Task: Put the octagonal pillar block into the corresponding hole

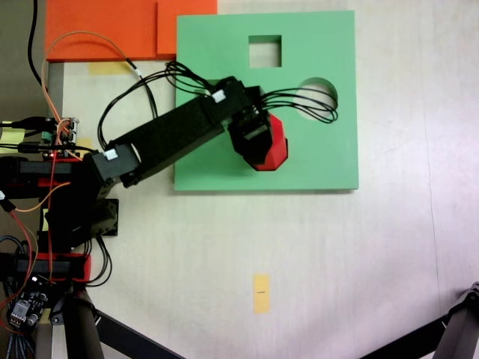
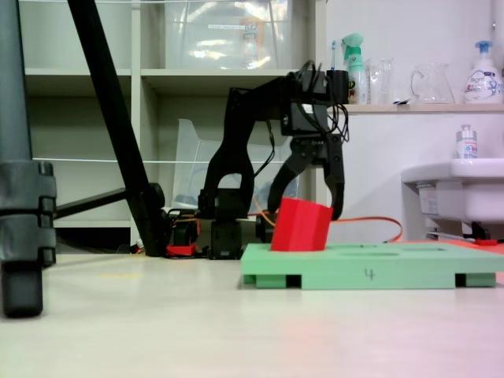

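Observation:
The octagonal pillar block (image 2: 301, 228), a bright red foam prism, stands tilted on the green foam board (image 2: 378, 272), its top leaning right in a fixed view. From above, the block (image 1: 277, 149) shows near the board's middle, half under the black gripper (image 1: 260, 146). The gripper (image 2: 306, 213) hangs over the block with its jaws spread to either side of the upper part. A thin gap shows at the right fingertip (image 2: 338, 211), so the gripper looks open. The corresponding hole is hidden beneath the block and gripper.
The green board (image 1: 329, 157) has a square cut-out (image 1: 265, 51) and a round cut-out (image 1: 318, 93) with arm cables over it. Orange foam sheets (image 1: 112, 26) lie at the upper left, a yellow tape mark (image 1: 260, 292) on the table. Tripod legs (image 2: 118, 134) stand nearby.

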{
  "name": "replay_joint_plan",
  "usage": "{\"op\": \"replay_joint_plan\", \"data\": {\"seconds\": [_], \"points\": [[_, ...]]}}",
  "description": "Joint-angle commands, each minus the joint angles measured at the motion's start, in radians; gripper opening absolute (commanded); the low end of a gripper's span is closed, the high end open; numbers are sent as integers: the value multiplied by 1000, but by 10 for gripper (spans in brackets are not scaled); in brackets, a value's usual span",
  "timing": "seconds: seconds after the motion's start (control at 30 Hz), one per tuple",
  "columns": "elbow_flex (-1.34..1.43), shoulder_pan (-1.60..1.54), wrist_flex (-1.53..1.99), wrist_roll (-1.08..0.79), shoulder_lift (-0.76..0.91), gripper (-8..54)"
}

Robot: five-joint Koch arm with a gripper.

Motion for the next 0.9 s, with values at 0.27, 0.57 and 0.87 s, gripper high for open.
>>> {"op": "replay_joint_plan", "data": {"seconds": [0.27,0.57,0.87], "points": [[156,-9,-12,-8,120,521],[167,-18,-31,-522,569,510],[848,64,-584,-1252,1239,429]]}}
